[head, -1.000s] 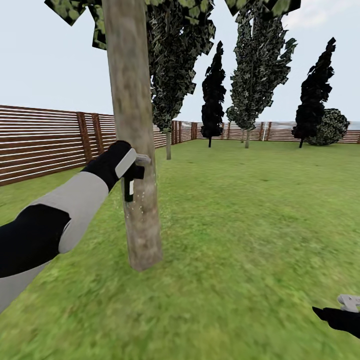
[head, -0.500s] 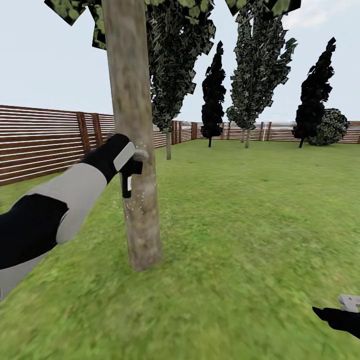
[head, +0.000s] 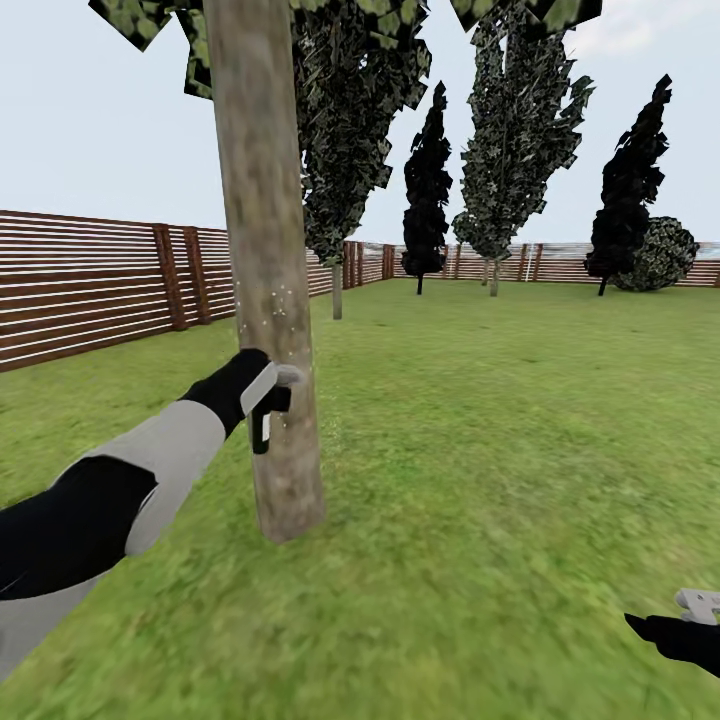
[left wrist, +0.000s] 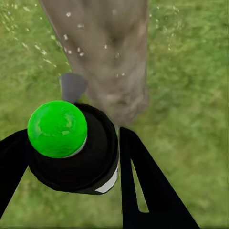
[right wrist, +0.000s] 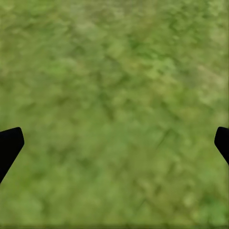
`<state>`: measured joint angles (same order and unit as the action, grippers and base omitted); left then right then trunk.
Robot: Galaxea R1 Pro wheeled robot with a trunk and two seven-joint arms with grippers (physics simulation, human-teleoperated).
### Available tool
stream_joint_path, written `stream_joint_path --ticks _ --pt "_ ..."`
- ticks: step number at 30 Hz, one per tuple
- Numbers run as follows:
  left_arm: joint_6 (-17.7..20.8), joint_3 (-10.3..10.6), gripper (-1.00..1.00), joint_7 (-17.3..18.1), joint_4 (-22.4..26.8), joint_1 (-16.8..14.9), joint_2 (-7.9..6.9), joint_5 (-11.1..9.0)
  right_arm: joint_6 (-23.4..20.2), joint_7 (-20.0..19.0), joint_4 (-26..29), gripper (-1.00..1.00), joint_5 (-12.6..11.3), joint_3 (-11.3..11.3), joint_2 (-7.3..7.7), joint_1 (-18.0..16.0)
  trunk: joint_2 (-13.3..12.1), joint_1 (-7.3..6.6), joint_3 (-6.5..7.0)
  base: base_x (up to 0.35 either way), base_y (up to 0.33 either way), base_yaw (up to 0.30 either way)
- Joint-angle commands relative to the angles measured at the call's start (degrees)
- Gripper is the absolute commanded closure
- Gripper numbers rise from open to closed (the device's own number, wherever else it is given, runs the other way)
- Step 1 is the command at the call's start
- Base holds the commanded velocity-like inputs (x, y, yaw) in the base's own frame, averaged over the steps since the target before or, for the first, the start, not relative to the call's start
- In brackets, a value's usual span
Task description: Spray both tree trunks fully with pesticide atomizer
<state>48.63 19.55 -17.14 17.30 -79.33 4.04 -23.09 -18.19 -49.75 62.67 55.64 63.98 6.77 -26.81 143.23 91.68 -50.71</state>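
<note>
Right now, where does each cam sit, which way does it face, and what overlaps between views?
Head view: high on the robot, facing forward across the lawn to the fence; left arm reaches to the tree trunk, right gripper at the corner.
Left wrist view: on the left arm, looking down along the left gripper past the atomizer to the trunk's base.
Right wrist view: on the right arm, facing grass between two spread fingertips.
Shared: head and left wrist both show trunk and atomizer.

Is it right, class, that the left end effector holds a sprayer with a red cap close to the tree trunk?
Not quite. The left wrist view shows the cap is bright green, not red. The rest stands: the left end effector holds the sprayer close to the tree trunk.
</note>
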Motion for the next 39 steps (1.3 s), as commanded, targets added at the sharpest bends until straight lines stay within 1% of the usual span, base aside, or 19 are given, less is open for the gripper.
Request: stream_joint_path --ticks 1,7,11,12,15,17,19,25,27,31,35,39 --pt "-0.67 0.05 1.00 0.00 0.02 0.48 0.01 0.23 0.00 0.00 0.00 -1.00 0.00 0.00 0.00 0.00 0.01 -0.01 0.01 0.000 0.000 0.000" --pt "-4.12 0.05 1.00 0.00 0.02 5.55 -0.08 0.32 0.00 0.00 0.00 -1.00 0.00 -0.05 0.00 0.00 0.01 -0.01 0.01 0.000 0.000 0.000" --pt "-7.39 0.05 1.00 0.00 0.02 8.84 -0.08 0.33 0.03 0.00 0.00 -1.00 0.00 0.00 0.00 0.00 0.01 -0.01 0.01 0.000 0.000 0.000" --pt "-8.23 0.05 1.00 0.00 0.02 10.15 -0.06 0.33 0.05 0.00 0.00 -1.00 0.00 0.00 0.00 0.00 0.01 -0.01 0.01 0.000 0.000 0.000" --pt "-11.90 0.05 1.00 0.00 0.02 13.30 -0.01 0.29 0.08 0.00 0.00 -1.00 0.00 0.01 0.00 0.00 0.01 -0.01 0.01 0.000 0.000 0.000" --pt "-12.99 0.05 1.00 0.00 0.02 15.11 -0.03 0.26 0.05 0.00 0.00 -1.00 0.00 0.01 0.00 0.00 0.01 -0.01 0.01 0.000 0.000 0.000" --pt "-13.18 0.05 1.00 0.00 0.02 16.39 -0.06 0.18 0.04 0.00 0.00 -1.00 -0.02 0.01 0.00 0.00 0.01 -0.01 0.01 0.000 0.000 0.127" --pt "-13.22 -0.11 1.00 -0.10 0.07 18.26 -0.36 0.12 0.00 0.08 0.00 -1.00 0.00 -0.05 -0.08 0.00 0.01 -0.01 0.01 0.045 -0.061 0.240" --pt "-13.14 -0.11 1.00 -0.16 0.10 18.40 -0.32 0.15 0.00 0.07 0.00 -1.00 0.00 -0.08 -0.16 0.00 0.01 -0.01 0.01 0.137 -0.281 0.251" --pt "-13.13 -0.05 1.00 -0.24 0.11 18.42 0.37 0.07 0.02 0.09 0.00 -1.00 0.00 -0.08 -0.17 0.00 0.01 -0.01 0.01 0.131 -0.318 0.237" --pt "-13.12 0.04 1.00 -0.26 0.11 18.42 0.82 0.14 0.01 0.09 0.00 -1.00 0.00 -0.08 -0.18 0.00 0.01 -0.01 0.01 0.047 -0.337 0.028" --pt "-13.12 0.05 1.00 -0.26 0.11 18.42 0.90 0.15 0.00 0.09 0.00 -1.00 0.00 -0.08 -0.26 0.00 0.01 -0.01 0.01 0.002 -0.344 0.050"
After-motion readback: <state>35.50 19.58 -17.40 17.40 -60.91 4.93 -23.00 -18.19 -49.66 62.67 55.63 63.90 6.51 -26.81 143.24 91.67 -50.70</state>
